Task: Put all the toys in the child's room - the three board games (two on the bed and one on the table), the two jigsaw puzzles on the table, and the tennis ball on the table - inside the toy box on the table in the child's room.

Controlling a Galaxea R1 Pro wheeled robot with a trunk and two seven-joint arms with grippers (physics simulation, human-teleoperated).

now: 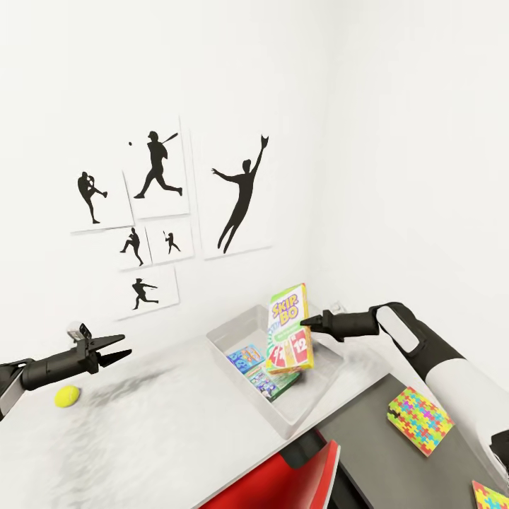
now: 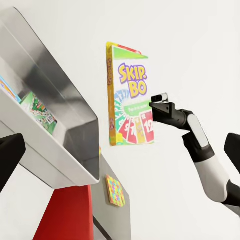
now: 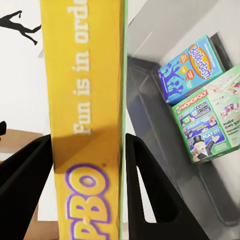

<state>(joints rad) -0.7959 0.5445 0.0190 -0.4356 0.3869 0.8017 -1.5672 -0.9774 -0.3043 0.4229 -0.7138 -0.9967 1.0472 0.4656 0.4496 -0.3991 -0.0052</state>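
Red chair back [image 1: 283,481] pokes up just in front of the toy box [image 1: 233,326], which sits on the pale grey table [image 1: 155,438]. Over the toy box the right gripper [image 1: 305,322] pinches the upright Skip-Bo box [image 1: 288,331] by its edge, fingers [image 3: 25,190] closed against both faces. Inside the toy box lie the blue game [image 3: 190,67] and the Monopoly box [image 3: 212,120]. Well left of the toy box, the left gripper [image 1: 121,346] hovers spread and empty above the tennis ball [image 1: 67,396]. Right of the toy box, two jigsaw puzzles [image 1: 418,420] lie on the dark cabinet section [image 1: 375,452].
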